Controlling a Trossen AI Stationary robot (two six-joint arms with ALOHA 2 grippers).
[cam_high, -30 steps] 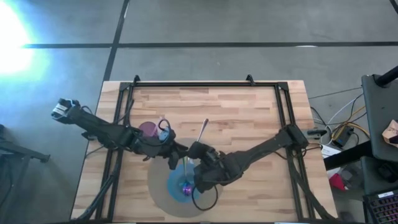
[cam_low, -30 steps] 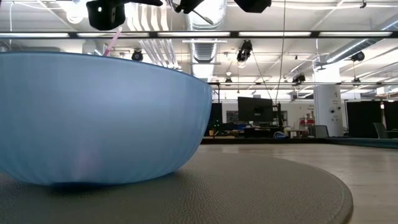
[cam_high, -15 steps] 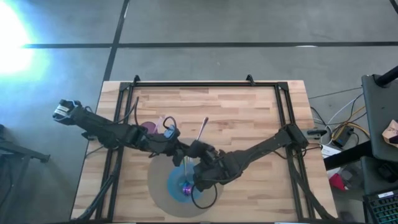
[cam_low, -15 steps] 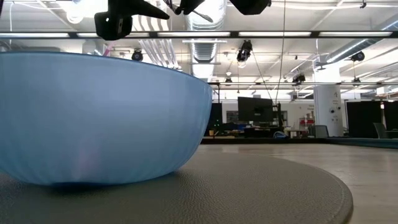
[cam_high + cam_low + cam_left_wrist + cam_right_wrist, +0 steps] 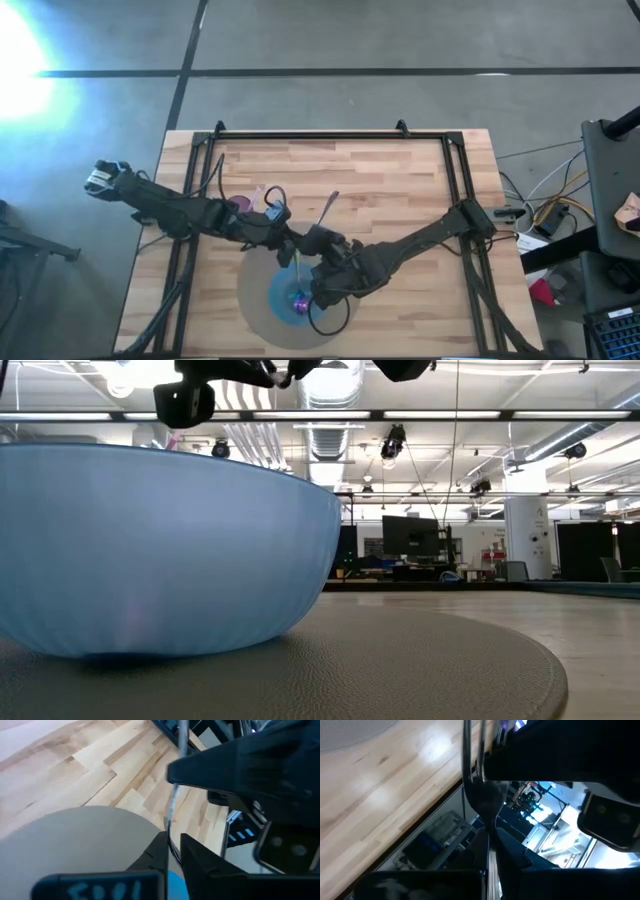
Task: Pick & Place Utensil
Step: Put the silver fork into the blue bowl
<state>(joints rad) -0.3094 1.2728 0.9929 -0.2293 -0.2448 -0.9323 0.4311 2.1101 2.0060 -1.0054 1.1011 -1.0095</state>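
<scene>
A metal fork point(image 5: 328, 212) sticks out toward the table's far edge from my right gripper point(image 5: 316, 238), which is shut on it above the grey round mat point(image 5: 255, 300). My left gripper point(image 5: 296, 246) is right beside it, fingers nearly together point(image 5: 173, 851). The fork's tines run down to their tips. A blue bowl point(image 5: 285, 300) stands on the mat. A thin utensil with a purple end point(image 5: 298, 275) leans inside it. My right gripper pinches the fork's handle just below the head point(image 5: 489, 837) between its two fingers, which lie along the handle. The head and tines point(image 5: 479, 795) stick out beyond the fingertips. The fork is lifted clear of the table. My left gripper has its fingertips at the fork's tines; whether they touch it I cannot tell.
A purple cup point(image 5: 238, 207) stands on the wood left of the grippers. The bowl point(image 5: 150, 550) fills the low view's left half, on the mat point(image 5: 430, 660). Black frame rails run along the table's left, right and far sides.
My left gripper has barely moved, but its fingers have closed further beside my right gripper. The right gripper has kept its place with the fork.
</scene>
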